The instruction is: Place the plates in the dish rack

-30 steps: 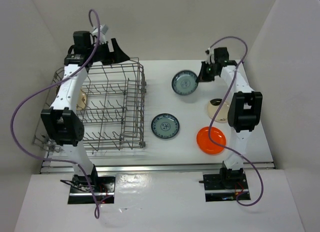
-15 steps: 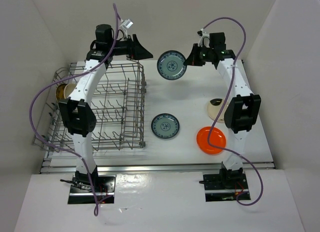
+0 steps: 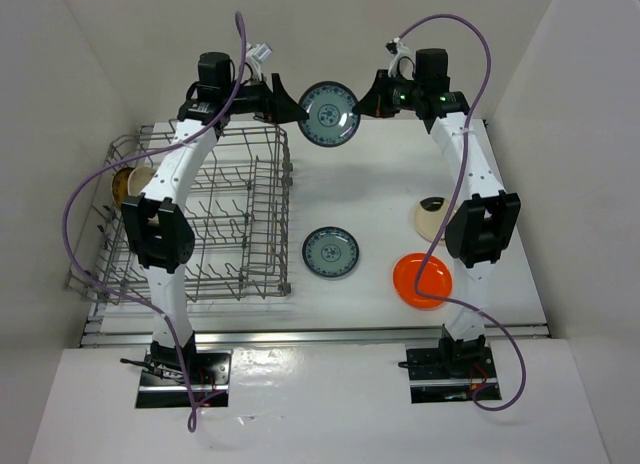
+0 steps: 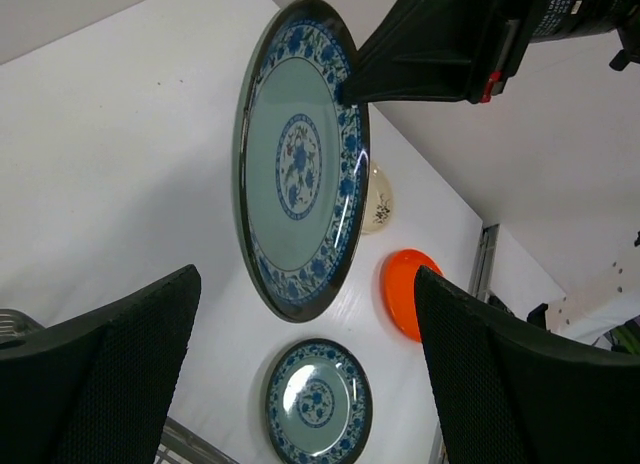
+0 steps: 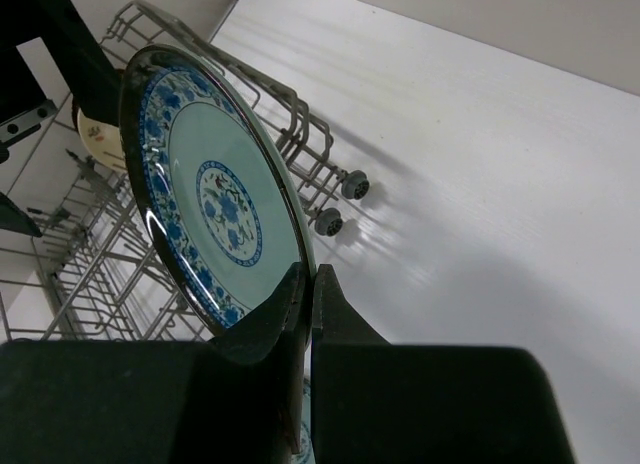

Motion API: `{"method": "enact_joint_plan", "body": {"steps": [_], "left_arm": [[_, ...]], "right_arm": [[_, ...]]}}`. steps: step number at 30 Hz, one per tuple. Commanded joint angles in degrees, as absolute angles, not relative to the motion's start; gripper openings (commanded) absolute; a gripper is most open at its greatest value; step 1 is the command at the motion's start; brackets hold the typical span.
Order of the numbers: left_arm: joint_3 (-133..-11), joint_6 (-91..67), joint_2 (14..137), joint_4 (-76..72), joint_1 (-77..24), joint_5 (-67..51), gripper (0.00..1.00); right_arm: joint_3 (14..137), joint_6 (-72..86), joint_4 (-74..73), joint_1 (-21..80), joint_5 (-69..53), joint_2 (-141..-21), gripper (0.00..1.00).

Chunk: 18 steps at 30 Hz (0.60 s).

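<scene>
Lifting confirmed: the right claw (image 3: 366, 102) stayed pinched on the rim of the blue-green patterned round plate (image 3: 330, 113), which a second earlier was already held in the air above the white counter (image 3: 390, 184) by that claw. The plate now stood on edge in the air, carried leftward until it hung between the two claws.

The left claw (image 3: 293, 102) had meanwhile swung from the far-right corner of the large grey wire dish rack (image 3: 283, 214) to just left of the plate. Its jaws were wide and held nothing, and the plate sat ahead of its fingers, untouched.

Judgement: a handover was being set up, so that the left arm could slot this plate into the tines on the near side of its claw.

Unmoved, well to the near side of the right claw:
- second blue-green plate (image 3: 330, 253)
- plain orange plate (image 3: 421, 280)
- cream plate (image 3: 432, 220), partly behind the arm

A brownish plate (image 3: 122, 185) stood at the rack's left end.
</scene>
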<state>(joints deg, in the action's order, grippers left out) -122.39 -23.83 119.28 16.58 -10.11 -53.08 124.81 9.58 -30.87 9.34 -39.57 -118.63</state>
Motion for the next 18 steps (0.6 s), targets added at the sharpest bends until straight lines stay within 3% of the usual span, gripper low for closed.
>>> {"method": "enact_joint_plan", "body": {"steps": [1,6,10,18], "left_arm": [[-124.1,-21.53,120.05,15.56,-10.28,-52.65,0.93],[-123.57,-22.85,121.37,14.33,-10.28,-54.4,0.81],[-123.05,-21.1,121.38,15.28,-10.28,-53.7,0.58],[-122.52,-20.83,121.9,16.0,-10.81,-52.38,0.44]], "right_arm": [[127.0,10.2,-28.04,9.84,-42.19,-115.4,0.0],[127.0,10.2,-26.81,10.89,-42.8,-114.87,0.0],[127.53,10.2,-26.81,11.43,-43.85,-114.87,0.0],[130.87,10.72,-27.42,11.95,-46.66,-117.24,0.0]]}}
